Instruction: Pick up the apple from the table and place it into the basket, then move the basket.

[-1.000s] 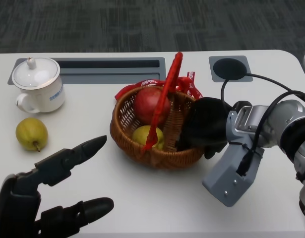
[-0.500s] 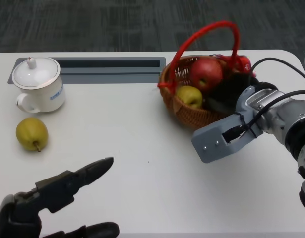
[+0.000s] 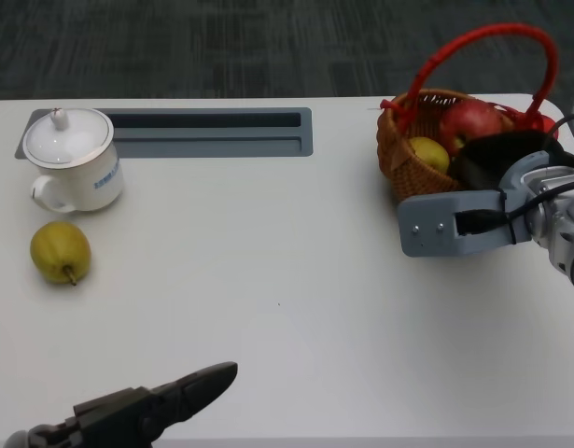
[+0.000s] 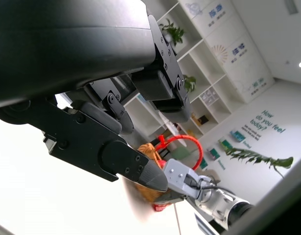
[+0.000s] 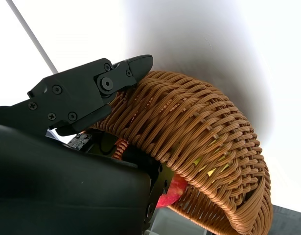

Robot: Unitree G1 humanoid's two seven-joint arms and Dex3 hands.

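Basket (image 3: 396, 159) wall under right fingers (image 5: 118, 78) (apparently gripped).

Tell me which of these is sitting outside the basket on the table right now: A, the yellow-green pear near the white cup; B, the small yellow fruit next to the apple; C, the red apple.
A: the pear lies on the bare table just in front of the white cup, while the red apple and the small yellow fruit sit inside the basket.
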